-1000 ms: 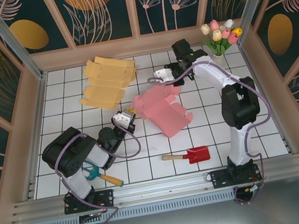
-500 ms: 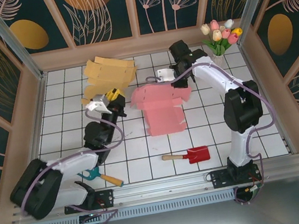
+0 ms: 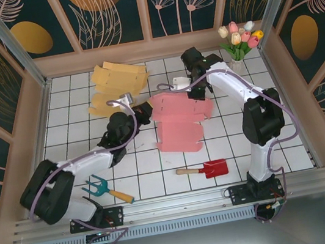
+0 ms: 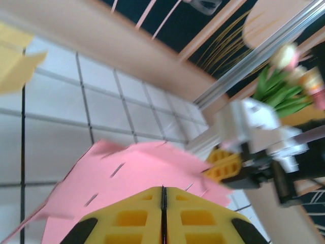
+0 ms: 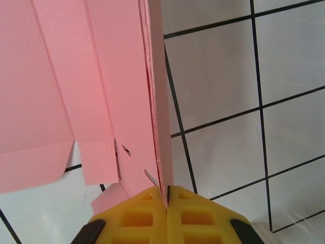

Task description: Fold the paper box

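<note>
A white tiled table (image 3: 228, 148) with an unfolded pink paper box (image 3: 178, 122) at its middle, between two robot arms. The right gripper (image 5: 166, 189) is clamped on the sheet's far right edge. The left gripper (image 4: 162, 188) is nearly shut on nothing beside its left edge.

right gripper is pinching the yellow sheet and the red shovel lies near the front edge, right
No: the right gripper is pinching the pink sheet, not the yellow sheet; the right wrist view shows the pink edge between its shut fingers. The red shovel does lie near the front edge.
</note>
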You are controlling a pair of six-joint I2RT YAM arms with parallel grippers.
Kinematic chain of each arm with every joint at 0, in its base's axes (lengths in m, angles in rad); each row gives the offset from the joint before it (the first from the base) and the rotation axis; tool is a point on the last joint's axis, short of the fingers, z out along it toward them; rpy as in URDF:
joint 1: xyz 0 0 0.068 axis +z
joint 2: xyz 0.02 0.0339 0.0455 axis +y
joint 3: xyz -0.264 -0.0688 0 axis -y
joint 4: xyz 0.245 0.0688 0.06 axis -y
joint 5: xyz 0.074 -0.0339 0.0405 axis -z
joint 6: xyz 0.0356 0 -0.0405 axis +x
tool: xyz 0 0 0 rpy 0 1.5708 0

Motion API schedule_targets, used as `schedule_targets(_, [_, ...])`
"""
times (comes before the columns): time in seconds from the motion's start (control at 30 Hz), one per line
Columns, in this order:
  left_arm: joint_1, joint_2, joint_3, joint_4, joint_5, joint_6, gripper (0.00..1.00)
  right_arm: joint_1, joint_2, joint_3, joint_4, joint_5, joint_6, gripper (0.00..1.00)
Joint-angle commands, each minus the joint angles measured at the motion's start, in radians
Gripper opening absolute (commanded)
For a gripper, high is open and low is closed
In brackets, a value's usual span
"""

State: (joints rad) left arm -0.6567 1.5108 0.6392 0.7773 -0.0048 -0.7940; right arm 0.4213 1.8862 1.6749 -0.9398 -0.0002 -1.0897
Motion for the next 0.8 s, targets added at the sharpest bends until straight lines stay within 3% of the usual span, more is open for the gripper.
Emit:
schedule_targets(0.0, [0.001,0.067,0.069,0.005,0.027,-0.050,0.09,-0.010,-0.048,-0.018,-0.031,0.020,0.007,0.00])
schedule_targets(0.37, [0.026,0.266,0.231,-0.065,-0.037,-0.063,0.05,-0.016,-0.119,-0.161,0.051,0.000,-0.070,0.00])
schedule_targets(0.63, [0.033,0.267,0.216,-0.051,-0.059,-0.058,0.04,-0.033,-0.176,-0.236,0.124,0.006,-0.100,0.00])
schedule_targets(0.77, [0.030,0.272,0.220,-0.040,-0.015,-0.065,0.04,-0.030,-0.179,-0.238,0.134,0.003,-0.089,0.00])
